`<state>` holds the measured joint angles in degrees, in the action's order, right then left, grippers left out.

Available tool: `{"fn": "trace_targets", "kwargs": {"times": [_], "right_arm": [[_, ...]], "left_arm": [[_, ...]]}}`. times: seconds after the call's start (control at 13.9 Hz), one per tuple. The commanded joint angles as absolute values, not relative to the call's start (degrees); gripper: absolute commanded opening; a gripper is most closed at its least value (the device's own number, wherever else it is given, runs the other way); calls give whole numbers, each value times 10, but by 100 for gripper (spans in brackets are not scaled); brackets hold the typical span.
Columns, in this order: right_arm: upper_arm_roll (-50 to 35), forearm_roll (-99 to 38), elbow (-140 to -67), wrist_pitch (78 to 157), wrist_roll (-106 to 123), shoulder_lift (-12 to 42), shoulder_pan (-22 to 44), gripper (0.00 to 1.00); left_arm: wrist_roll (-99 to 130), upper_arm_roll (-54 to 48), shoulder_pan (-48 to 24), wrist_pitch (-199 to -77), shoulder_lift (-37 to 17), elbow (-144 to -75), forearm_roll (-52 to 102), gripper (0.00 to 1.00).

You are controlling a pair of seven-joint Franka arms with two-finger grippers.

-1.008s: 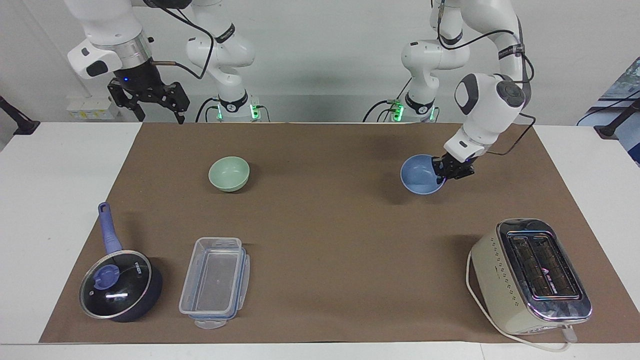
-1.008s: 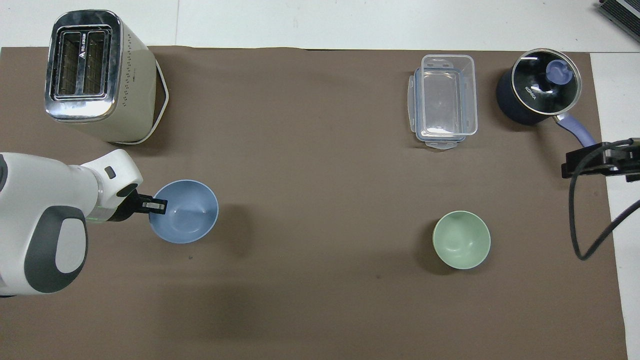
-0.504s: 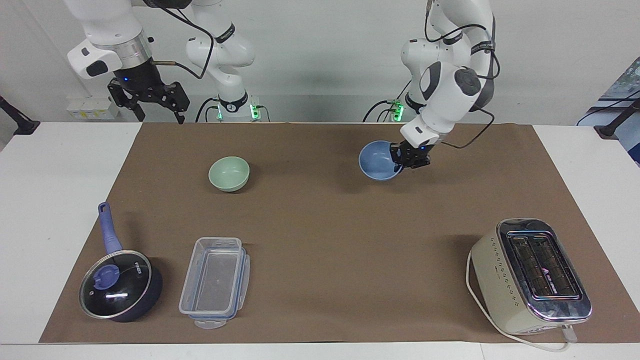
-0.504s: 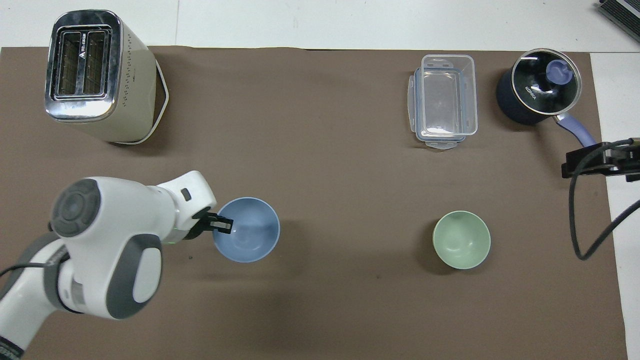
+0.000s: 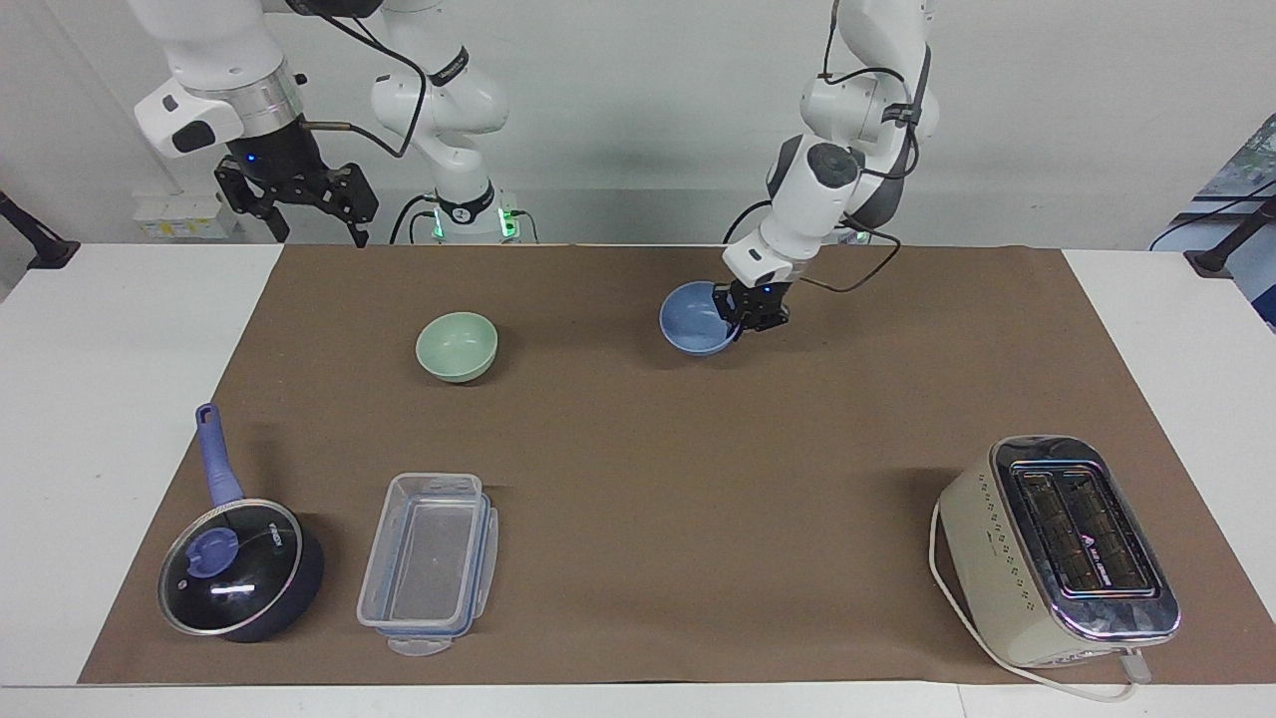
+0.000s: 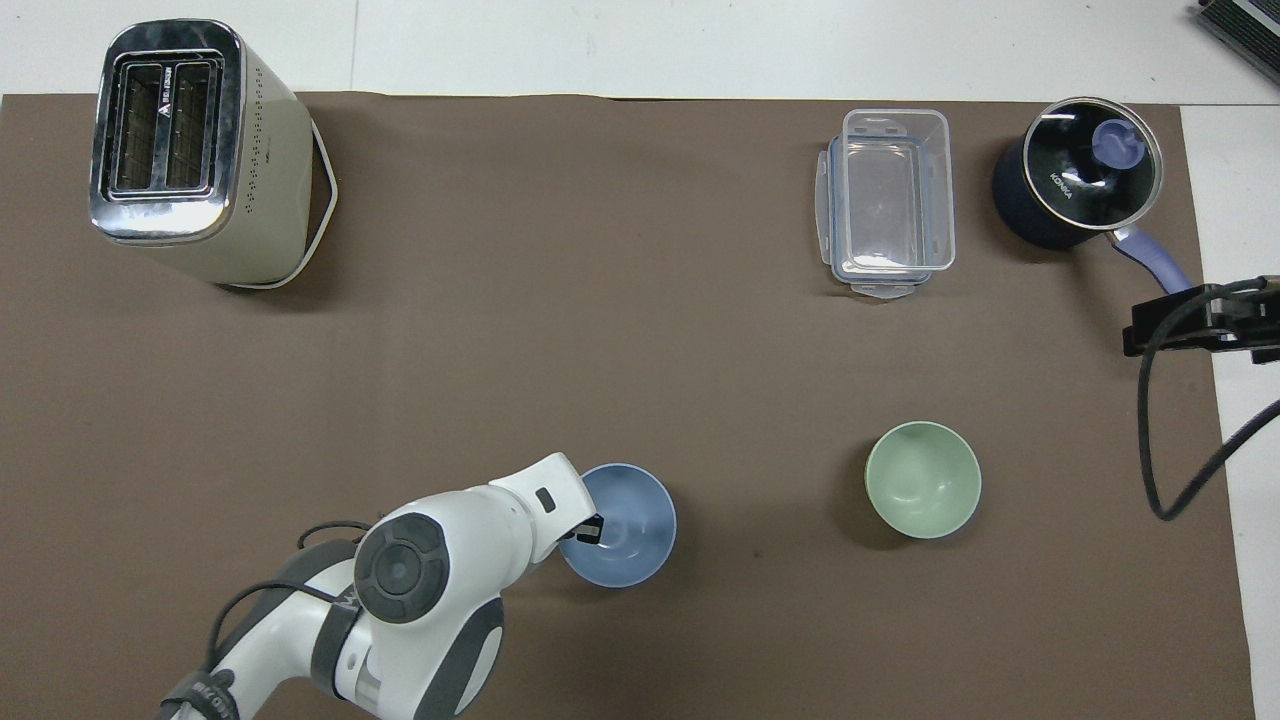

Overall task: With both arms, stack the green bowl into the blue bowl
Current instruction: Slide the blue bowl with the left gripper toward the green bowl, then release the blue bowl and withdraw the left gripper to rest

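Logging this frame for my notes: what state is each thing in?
blue bowl: upright, gripped by its rim.
left hand: shut on the blue bowl.
green bowl: upright, empty, on the mat.
right hand: open, waiting at the mat's edge.
saucepan: lid on.
clear container: lid on, empty.
toaster: slots empty.

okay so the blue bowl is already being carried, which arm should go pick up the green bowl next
Probably the right. The left gripper is shut on the blue bowl, so it is busy. The right gripper hangs open at the green bowl's end of the table.
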<state>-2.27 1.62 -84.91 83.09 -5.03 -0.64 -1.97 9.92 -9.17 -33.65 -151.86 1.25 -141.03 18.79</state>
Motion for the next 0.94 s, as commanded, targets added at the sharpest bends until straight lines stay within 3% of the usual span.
{"fn": "trace_targets", "kwargs": {"times": [0.0,0.07,0.29,0.86], "right_arm": [[-25,15,-863,835,-54,-18,-25,100],[-25,15,-863,835,-54,-18,-25,100],[-25,15,-863,835,-54,-18,-25,100],[-24,15,-863,836,-53,-18,-26,100]], "left_arm": [[100,-79,-352,-1569,-4,-1416,197,93],[99,-79,-343,-1565,1,-1412,197,100],[94,-76,-282,-1525,4,-1380,194,100],[-14,-76,-54,-1205,4,-1192,103,100]]}}
